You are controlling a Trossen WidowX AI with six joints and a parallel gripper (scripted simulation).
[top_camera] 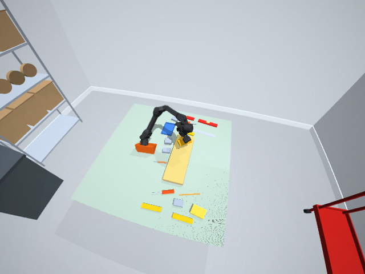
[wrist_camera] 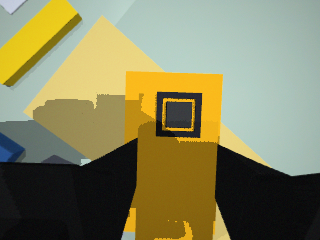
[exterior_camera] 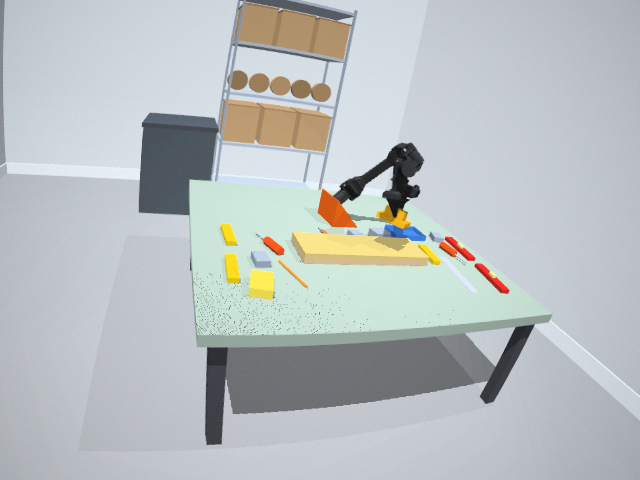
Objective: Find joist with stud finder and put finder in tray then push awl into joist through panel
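My gripper [top_camera: 186, 139] [exterior_camera: 397, 212] [wrist_camera: 172, 144] is shut on the yellow-orange stud finder [top_camera: 180, 144] [exterior_camera: 384, 214] [wrist_camera: 140, 82], held in the air near the far end of the panel. Its small square display looks dark in the wrist view. The tan floor panel [top_camera: 177, 165] [exterior_camera: 356, 249] [wrist_camera: 95, 65] lies flat; the joist is hidden. The blue tray [top_camera: 168, 128] [exterior_camera: 413, 234] [wrist_camera: 7, 151] stands beside the panel's far end and looks empty. A thin orange-handled tool [top_camera: 162, 162], perhaps the awl, lies between the arm base and panel. A larger red-handled tool [top_camera: 167, 191] [exterior_camera: 273, 245] lies beyond the panel's near end.
Grey blocks [top_camera: 166, 150] [exterior_camera: 261, 258] lie beside the panel. A yellow bar [exterior_camera: 429, 254] [wrist_camera: 37, 42] lies at its far end, near a white strip [exterior_camera: 459, 274] and red levels [top_camera: 207, 122] [exterior_camera: 491, 277]. An orange pencil-like stick [top_camera: 189, 194] [exterior_camera: 292, 273] and a yellow block [top_camera: 198, 211] [exterior_camera: 261, 284] lie near the other end.
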